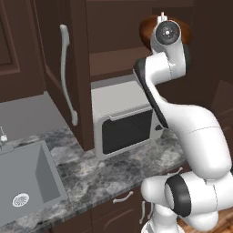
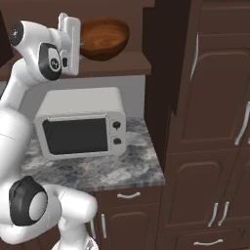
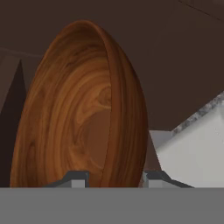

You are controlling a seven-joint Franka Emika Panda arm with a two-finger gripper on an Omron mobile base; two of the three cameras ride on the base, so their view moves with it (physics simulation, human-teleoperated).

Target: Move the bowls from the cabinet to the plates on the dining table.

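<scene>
**Three cameras, one cabinet corner**

The left base camera sits behind the arm (image 1: 191,136) on its left, looking forward and down across the marble tabletop (image 1: 91,168), taking in the sink (image 1: 27,182), the microwave (image 1: 125,120) and the open cabinet (image 1: 113,50) above it. The right base camera stands behind the arm on the other side, facing the same way, with tall cabinet doors (image 2: 215,112) to the right. Both share the microwave, the tabletop in front of it, the cabinet shelf and the wooden bowl (image 2: 104,38) up there. The hand camera rides very close, looking along the jaws straight at the bowl's rim, rolled so the bowl appears on edge.
</scene>
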